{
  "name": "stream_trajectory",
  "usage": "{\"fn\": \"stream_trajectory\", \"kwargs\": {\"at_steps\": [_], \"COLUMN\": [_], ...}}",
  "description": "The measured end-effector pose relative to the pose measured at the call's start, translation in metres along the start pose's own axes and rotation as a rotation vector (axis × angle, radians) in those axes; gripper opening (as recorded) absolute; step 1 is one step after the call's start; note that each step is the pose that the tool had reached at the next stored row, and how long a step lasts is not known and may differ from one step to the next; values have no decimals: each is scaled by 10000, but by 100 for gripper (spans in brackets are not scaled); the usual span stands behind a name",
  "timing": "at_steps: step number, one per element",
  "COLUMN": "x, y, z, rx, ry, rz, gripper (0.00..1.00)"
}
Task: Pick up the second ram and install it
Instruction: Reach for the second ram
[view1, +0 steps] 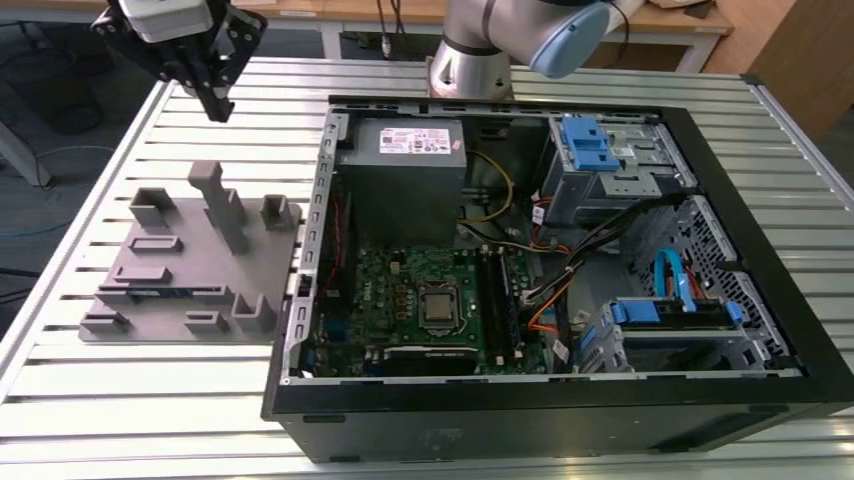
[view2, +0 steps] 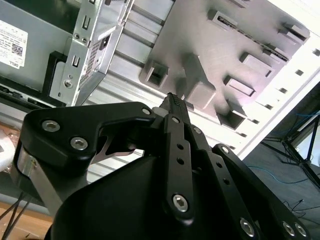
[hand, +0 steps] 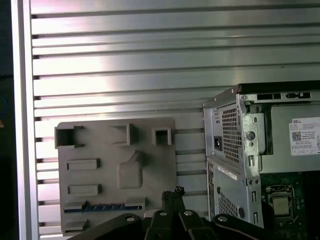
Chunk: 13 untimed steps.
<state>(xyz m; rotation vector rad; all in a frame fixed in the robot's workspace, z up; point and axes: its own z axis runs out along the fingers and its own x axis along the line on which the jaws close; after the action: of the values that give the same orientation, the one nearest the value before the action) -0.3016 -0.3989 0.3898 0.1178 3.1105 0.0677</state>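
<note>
One black two-fingered pincer (view1: 218, 106) is held high over the slatted aluminium surface (view1: 80, 400), its fingers drawn narrow, tips together, with nothing gripped between them. Well below its tips lies the flat grey plastic fixture block (view1: 180, 232), studded with posts and pockets. In the first wrist view the tips are seen over the block's edge that faces the open black computer case (view1: 534, 402). A strip of bare slats is left between that edge and the case wall. The second ram (hand: 102, 206), a long thin dark blue memory stick, is seated on edge in a slot of the block, to the side of the pincer away from the case and well apart from it. Wide bare slats are left around the block's other edges. The large green motherboard (view1: 387, 290) is laid inside the case, beyond its wall from the pincer. The pincer is carried pointing downward, slightly tilted, and the silver-and-blue arm (view1: 534, 35) is arched above the far end of the case.
</note>
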Motion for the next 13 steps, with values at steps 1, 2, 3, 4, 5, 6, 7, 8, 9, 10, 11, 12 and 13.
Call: {"fn": "stream_trajectory", "kwargs": {"at_steps": [1,2,3,4,5,6,7,8,9,10,11,12,13], "x": [24,45,67,91,116,140,167,193,219,245,268,291,312], "y": [-2,-4,-5,-7,-9,-11,-13,-15,-17,-19,-21,-23,-25], "z": [0,1,2,3,4,5,6,7,8,10,11,12,13], "rx": [0,0,0,0,0,0,0,0,0,0,0,0,0], "ry": [1,0,0,0,0,0,0,0,0,0,0,0,0], "rz": [0,0,0,0,1,1,1,0,0,0,0,0,0], "gripper": [10,10,10,10,10,10,10,10,10,10,10,10,10]}}
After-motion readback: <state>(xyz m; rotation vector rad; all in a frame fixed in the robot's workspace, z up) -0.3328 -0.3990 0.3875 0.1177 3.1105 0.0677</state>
